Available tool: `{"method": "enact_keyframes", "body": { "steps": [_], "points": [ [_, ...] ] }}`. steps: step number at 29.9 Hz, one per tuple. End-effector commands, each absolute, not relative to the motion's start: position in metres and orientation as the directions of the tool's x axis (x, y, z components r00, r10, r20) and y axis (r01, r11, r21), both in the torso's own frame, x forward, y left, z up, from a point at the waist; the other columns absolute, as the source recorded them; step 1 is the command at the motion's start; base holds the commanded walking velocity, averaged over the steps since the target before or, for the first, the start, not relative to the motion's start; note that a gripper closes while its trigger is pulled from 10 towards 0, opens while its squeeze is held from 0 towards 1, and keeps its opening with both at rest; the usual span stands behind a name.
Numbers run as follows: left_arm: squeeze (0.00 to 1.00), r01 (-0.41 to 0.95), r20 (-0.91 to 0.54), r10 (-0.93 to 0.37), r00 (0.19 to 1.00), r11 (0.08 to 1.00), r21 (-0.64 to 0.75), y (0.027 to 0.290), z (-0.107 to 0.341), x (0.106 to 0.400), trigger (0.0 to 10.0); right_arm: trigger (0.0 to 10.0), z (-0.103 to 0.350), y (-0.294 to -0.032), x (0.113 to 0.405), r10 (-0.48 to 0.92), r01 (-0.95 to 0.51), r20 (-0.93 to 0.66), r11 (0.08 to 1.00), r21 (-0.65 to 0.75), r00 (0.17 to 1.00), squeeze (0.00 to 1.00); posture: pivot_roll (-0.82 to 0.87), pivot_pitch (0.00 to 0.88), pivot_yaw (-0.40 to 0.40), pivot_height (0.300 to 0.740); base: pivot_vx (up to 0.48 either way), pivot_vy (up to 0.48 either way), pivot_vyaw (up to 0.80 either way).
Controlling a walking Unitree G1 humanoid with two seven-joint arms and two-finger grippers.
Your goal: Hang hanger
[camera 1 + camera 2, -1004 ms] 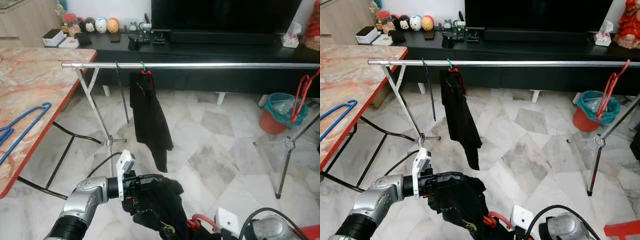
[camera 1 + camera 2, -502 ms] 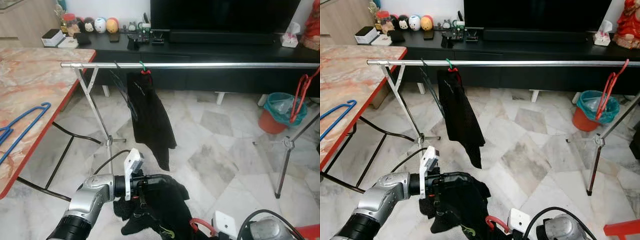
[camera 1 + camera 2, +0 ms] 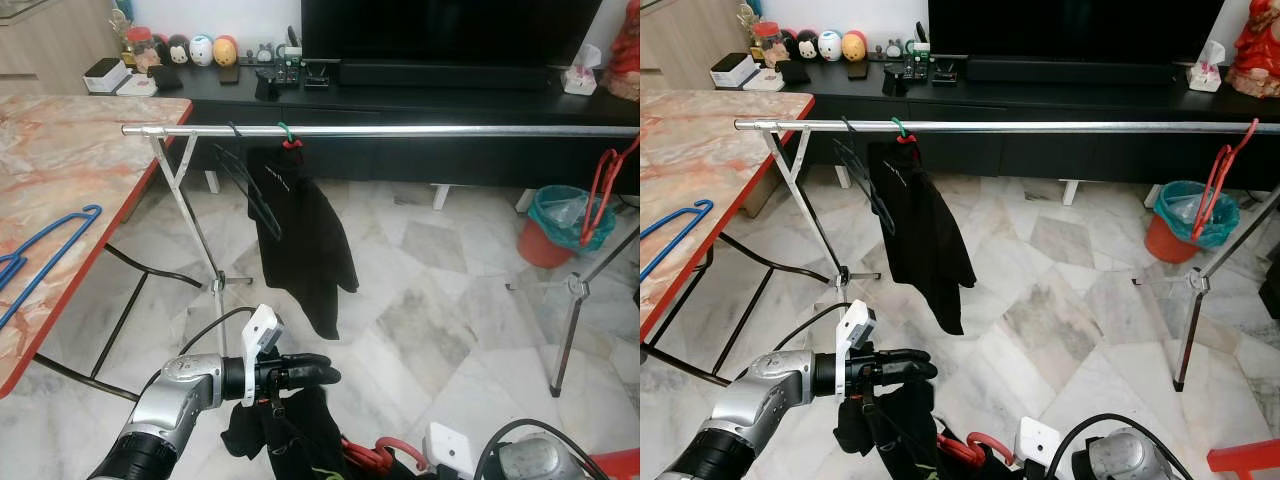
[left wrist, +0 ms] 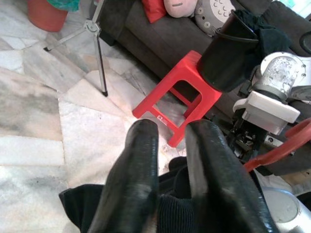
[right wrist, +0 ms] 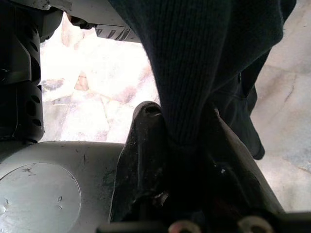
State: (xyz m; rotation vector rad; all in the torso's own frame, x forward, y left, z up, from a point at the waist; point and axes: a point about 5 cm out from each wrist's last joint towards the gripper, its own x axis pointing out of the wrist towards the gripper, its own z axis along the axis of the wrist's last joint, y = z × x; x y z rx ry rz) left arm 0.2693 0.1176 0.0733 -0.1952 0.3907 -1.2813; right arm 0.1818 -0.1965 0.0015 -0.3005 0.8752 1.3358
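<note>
We see the left gripper (image 3: 325,375) nearly together above the black garment (image 3: 285,440); the right gripper (image 5: 177,141) is clamped on that garment's ribbed fabric. The orange bin (image 3: 560,232) holds a teal bag.

Right gripper (image 5: 182,141): two black fingers (image 5: 141,160) closed on dark ribbed knit garment (image 5: 204,58), fabric pinched between them and rising out of frame. Grey rounded robot housing (image 5: 43,189) alongside. Black perforated part (image 5: 22,73) beside it. Pale marble floor (image 5: 107,73) behind, brightly lit.
</note>
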Motion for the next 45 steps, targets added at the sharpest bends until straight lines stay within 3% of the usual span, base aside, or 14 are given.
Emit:
{"method": "enact_keyframes", "body": {
  "steps": [1,6,9,11,19,20,24,28,34,35,36,45],
  "points": [
    [1.0,0.896,-0.197,-0.956,0.219,0.277,-0.347,0.118,0.071,0.268,10.0,10.0,0.007,-0.192,0.186,0.736,-0.939,-0.676,0.222,0.261,-0.014,0.0,-0.02,0.059,0.01,0.74,0.0,0.0,0.0],
    [1.0,0.895,-0.195,-0.946,0.258,0.31,-0.32,0.12,0.073,0.272,10.0,10.0,0.007,-0.19,0.185,0.74,-0.939,-0.672,0.216,0.266,-0.02,0.0,-0.01,0.059,0.01,0.74,0.0,0.0,0.0],
    [1.0,0.875,-0.174,-0.925,0.339,0.378,-0.302,0.135,0.082,0.282,10.0,10.0,0.007,-0.192,0.185,0.738,-0.94,-0.674,0.215,0.266,-0.022,0.0,-0.01,0.061,0.009,0.74,0.0,0.0,0.0],
    [1.0,0.88,-0.176,-0.923,0.341,0.38,-0.285,0.144,0.086,0.282,10.0,10.0,0.006,-0.193,0.185,0.735,-0.939,-0.677,0.217,0.266,-0.022,0.0,-0.01,0.061,0.01,0.74,0.0,0.0,0.0],
    [1.0,0.91,-0.299,-0.937,0.182,0.276,-0.31,0.173,0.078,0.255,10.0,10.0,0.006,-0.195,0.185,0.732,-0.938,-0.681,0.222,0.267,-0.021,0.0,-0.01,0.063,0.013,0.74,0.0,0.0,0.0],
    [0.0,0.926,-0.37,-0.917,0.149,0.261,-0.273,0.174,0.07,0.249,10.0,10.0,0.006,-0.196,0.185,0.731,-0.938,-0.682,0.221,0.266,-0.022,0.0,0.0,0.062,0.012,0.74,0.0,0.0,0.0],
    [0.0,0.931,-0.422,-0.889,0.178,0.291,-0.221,0.17,0.059,0.248,10.0,10.0,0.007,-0.196,0.187,0.73,-0.94,-0.683,0.217,0.262,-0.021,0.0,0.0,0.063,0.013,0.74,0.0,0.0,0.0],
    [0.0,0.936,-0.379,-0.916,0.134,0.242,-0.255,0.162,0.059,0.242,10.0,10.0,0.01,-0.197,0.189,0.728,-0.946,-0.685,0.204,0.251,-0.025,0.0,-0.01,0.062,0.012,0.74,0.0,0.0,0.0],
    [0.0,0.961,-0.358,-0.926,0.122,0.2,-0.19,0.157,0.062,0.243,10.0,10.0,0.015,-0.2,0.191,0.721,-0.953,-0.692,0.188,0.239,-0.031,0.0,-0.01,0.06,0.014,0.74,0.0,0.0,0.0],
    [0.75,0.962,-0.356,-0.927,0.117,0.194,-0.189,0.158,0.062,0.243,10.0,10.0,0.015,-0.2,0.191,0.721,-0.953,-0.692,0.188,0.238,-0.031,0.0,-0.01,0.057,0.016,0.74,0.0,0.0,0.0],
    [1.0,0.963,-0.354,-0.929,0.111,0.188,-0.191,0.158,0.062,0.243,10.0,10.0,0.015,-0.2,0.192,0.721,-0.953,-0.693,0.188,0.237,-0.03,0.0,-0.01,0.057,0.016,0.74,0.0,0.0,0.0],
    [1.0,0.98,-0.426,-0.902,0.076,0.147,-0.136,0.168,0.058,0.24,10.0,10.0,0.018,-0.203,0.192,0.713,-0.957,-0.7,0.17,0.233,-0.043,0.0,-0.01,0.05,0.018,0.74,0.0,0.0,0.0]
  ]
}}
